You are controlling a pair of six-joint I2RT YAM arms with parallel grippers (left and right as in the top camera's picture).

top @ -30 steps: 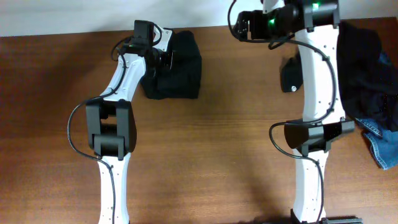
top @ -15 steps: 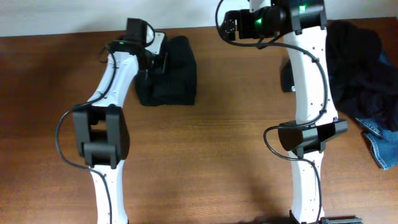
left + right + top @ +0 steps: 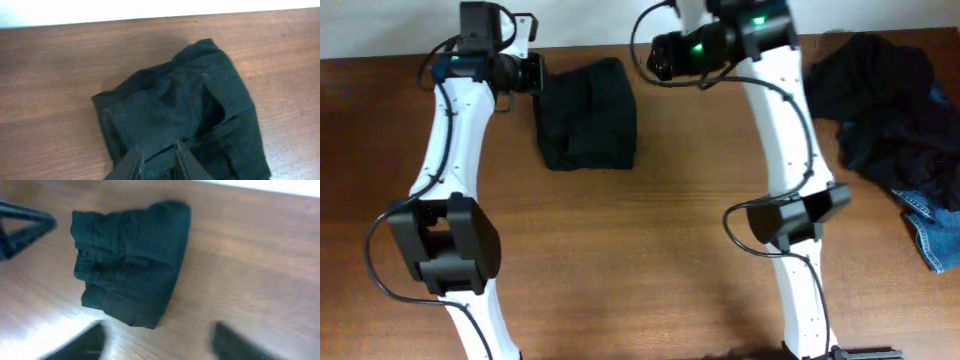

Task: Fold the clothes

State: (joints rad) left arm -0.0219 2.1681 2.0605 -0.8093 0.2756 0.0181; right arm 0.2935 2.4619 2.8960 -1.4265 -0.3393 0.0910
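A folded cloth [image 3: 588, 115] lies on the desk [image 3: 650, 240]. It sits near the far edge, between the two arms. It is black and soft. It makes a thick, lumpy square with wrinkles on top. From the left wrist you can see one flap lying across it.

The left claw [image 3: 528, 74] is just beside the folded cloth, on its left side. It does not touch the cloth. From the left wrist, its two fingers [image 3: 134, 161] stand a little apart, with a thin gap. Nothing is between them. This claw has let go and is empty.

The right claw [image 3: 658, 56] is on the other side of the folded cloth, near its far right corner. It does not touch the cloth either. From the right wrist, its fingers [image 3: 82, 344] look blurry at the bottom of the picture. They stand wide apart and nothing is between them. This claw is spread wide and empty too.

A pile [image 3: 885, 105] of dark clothes lies on the right side of the desk, well apart from the folded cloth. It is messy and not folded. Blue jeans [image 3: 932, 235] lie at the near end of the pile, by the right edge of the desk. Part of them runs out of the picture.

The desk is brown wood.
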